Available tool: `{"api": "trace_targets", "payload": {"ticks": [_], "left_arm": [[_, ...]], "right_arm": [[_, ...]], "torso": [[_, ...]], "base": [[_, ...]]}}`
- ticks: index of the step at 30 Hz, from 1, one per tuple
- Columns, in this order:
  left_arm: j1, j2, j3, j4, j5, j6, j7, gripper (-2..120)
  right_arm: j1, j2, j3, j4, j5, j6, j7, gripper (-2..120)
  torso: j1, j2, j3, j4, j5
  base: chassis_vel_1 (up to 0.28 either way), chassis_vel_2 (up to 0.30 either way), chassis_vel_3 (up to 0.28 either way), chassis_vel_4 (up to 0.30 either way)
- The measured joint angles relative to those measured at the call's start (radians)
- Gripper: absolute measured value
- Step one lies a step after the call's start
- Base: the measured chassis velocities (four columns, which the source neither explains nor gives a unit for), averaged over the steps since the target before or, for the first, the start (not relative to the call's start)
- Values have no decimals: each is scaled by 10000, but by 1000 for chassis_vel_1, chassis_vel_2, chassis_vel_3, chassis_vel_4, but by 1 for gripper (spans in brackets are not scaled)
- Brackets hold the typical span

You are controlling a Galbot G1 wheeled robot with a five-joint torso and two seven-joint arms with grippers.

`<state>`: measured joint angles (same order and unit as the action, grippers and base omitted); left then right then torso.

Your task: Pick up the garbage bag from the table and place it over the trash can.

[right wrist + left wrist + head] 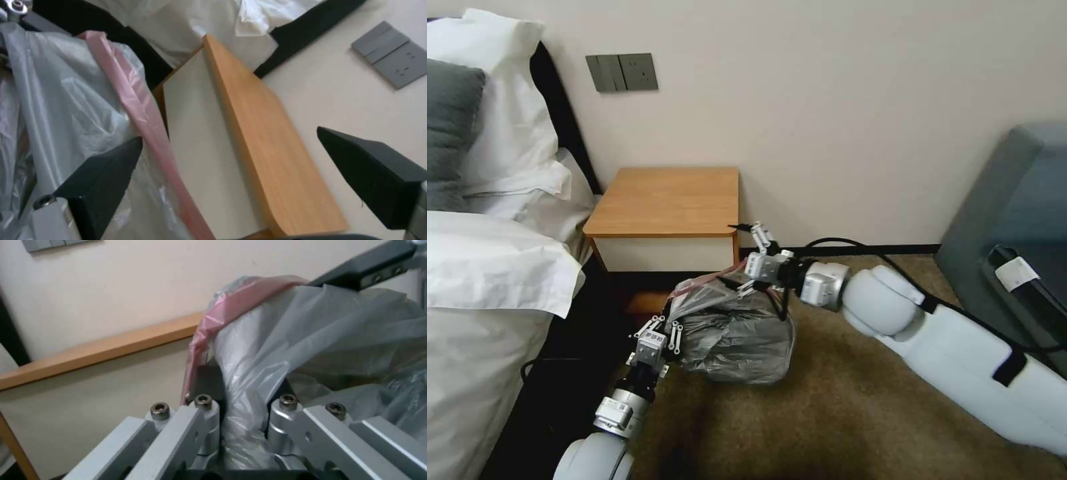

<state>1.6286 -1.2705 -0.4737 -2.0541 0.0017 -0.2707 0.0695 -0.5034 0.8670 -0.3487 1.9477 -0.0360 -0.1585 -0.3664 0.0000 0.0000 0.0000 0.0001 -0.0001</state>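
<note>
We judge the task nearly done: the crinkly grey plastic garbage bag (740, 333) is draped on the floor-standing bin below the wooden table (667, 200), left gripper (660, 331) clenched on its side, right gripper (754, 263) spread at the pink rim.

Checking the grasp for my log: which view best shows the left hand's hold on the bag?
The left wrist view: the bag bunches straight between the left hand's fingers. The head view shows that hand small at the bag's left edge. The right wrist view shows the bag's pink rim beside the open right hand.
</note>
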Motion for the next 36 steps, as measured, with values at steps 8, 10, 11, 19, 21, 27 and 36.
{"api": "trace_targets", "payload": {"ticks": [8, 10, 11, 19, 21, 27, 36], "left_arm": [[44, -4, 95, -34, 82, -20, 20, 10], [75, -5, 149, -43, 261, -64, 89, 10], [84, -5, 168, -43, 328, -85, 114, 10], [234, 6, 295, -17, 655, -302, 279, 10], [267, 2, 298, -33, 736, -354, 308, 10], [444, -3, 247, -312, 1156, -681, 391, 10], [578, -82, 109, -670, 970, -892, 293, 10]], "right_arm": [[178, -23, -222, -142, -5, 14, -46, 100], [425, 26, -415, -200, 39, 0, -42, 100], [512, 56, -478, -219, 60, -7, -36, 100], [1400, 619, -1115, -802, 327, -118, 154, 100], [1466, 698, -1210, -950, 356, -122, 198, 100], [1865, 1016, -1513, -1931, 345, -41, 265, 100], [1896, 869, -1423, -2885, 296, 133, 299, 100]], "torso": [[0, 0, 0, -3, 1], [0, 0, 0, -3, 1], [0, 0, 0, -2, 1], [0, 0, 0, -1, 1], [0, 0, 0, -1, 0], [0, 0, 0, -1, 1], [0, 0, 0, 0, 2]], "base": [[0, 0, 0, 0], [0, 0, 0, 0], [0, 0, 0, 0], [0, 0, 0, 0], [0, 0, 0, 0], [0, 0, 0, 0], [0, 0, 0, 0]]}}
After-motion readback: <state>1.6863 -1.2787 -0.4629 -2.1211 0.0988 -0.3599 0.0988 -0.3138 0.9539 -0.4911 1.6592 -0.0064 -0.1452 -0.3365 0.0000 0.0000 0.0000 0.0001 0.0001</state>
